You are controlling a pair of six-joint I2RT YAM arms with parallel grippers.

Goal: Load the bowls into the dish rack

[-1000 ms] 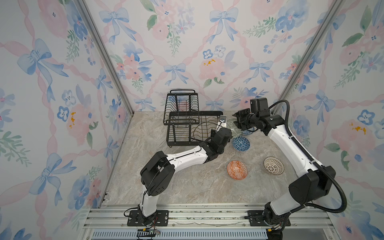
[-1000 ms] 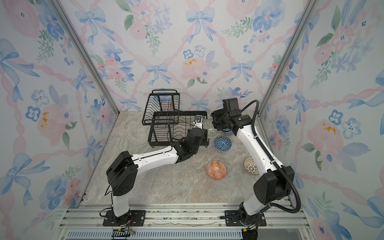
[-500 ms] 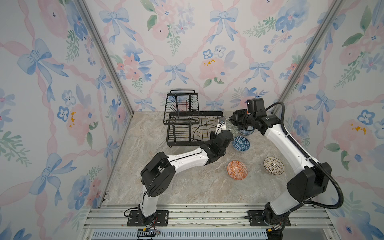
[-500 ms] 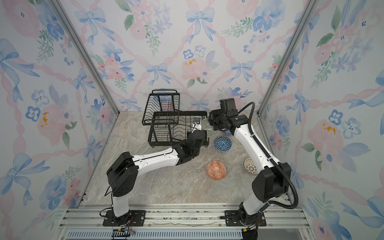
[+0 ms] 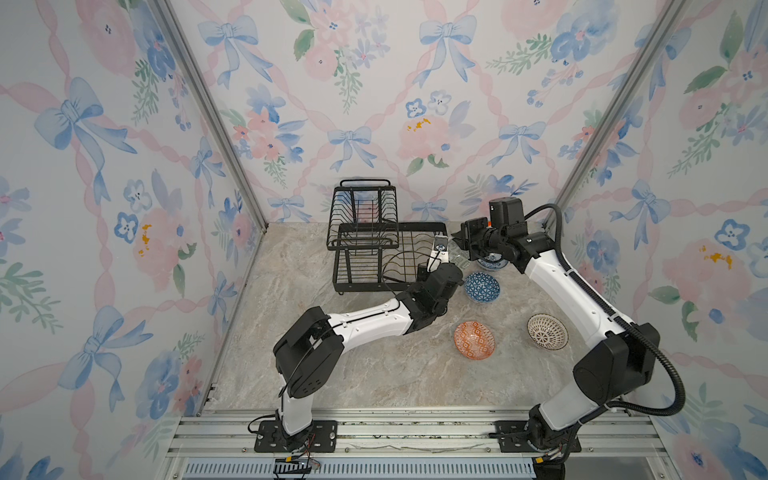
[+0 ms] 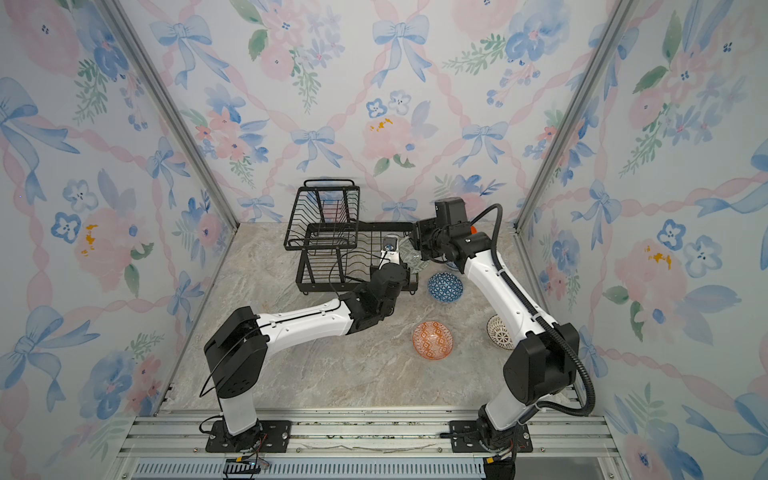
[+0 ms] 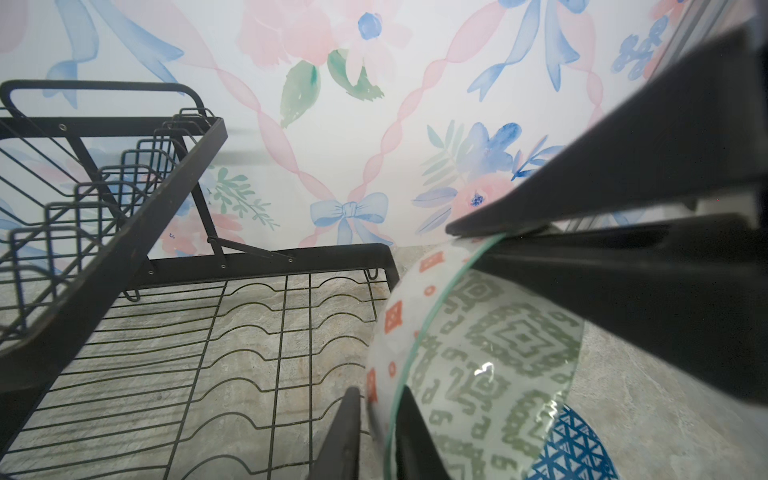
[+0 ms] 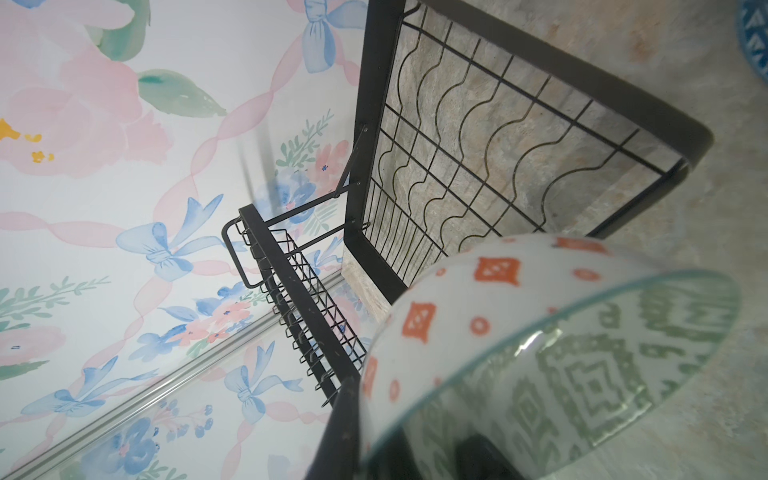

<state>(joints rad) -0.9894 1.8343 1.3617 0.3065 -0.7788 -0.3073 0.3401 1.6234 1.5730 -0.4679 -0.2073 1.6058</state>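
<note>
The grey-green patterned bowl (image 5: 459, 259) (image 6: 410, 256) hangs tilted at the right end of the dish rack (image 5: 374, 266) (image 6: 332, 268), between both grippers. My right gripper (image 8: 374, 415) (image 5: 462, 246) is shut on its rim, one finger outside the wall and one inside. On the opposite rim my left gripper (image 7: 376, 392) (image 5: 451, 261) straddles the bowl (image 7: 498, 353) slightly open, with a thin gap at the outer finger. The rack's lower tier (image 7: 270, 266) (image 8: 374, 124) holds no bowl where it shows.
On the marble lie the dark-blue geometric bowl (image 5: 481, 286) (image 6: 445, 286), the orange-white patterned bowl (image 5: 474, 339) and the white lattice bowl (image 5: 547, 331). The white and blue floral bowl (image 5: 491, 262) sits under my right wrist. Walls close in behind and at both sides.
My right gripper moved left to the bowl and shut on its rim. My left gripper, shut on the bowl before, has eased its jaws slightly apart.
</note>
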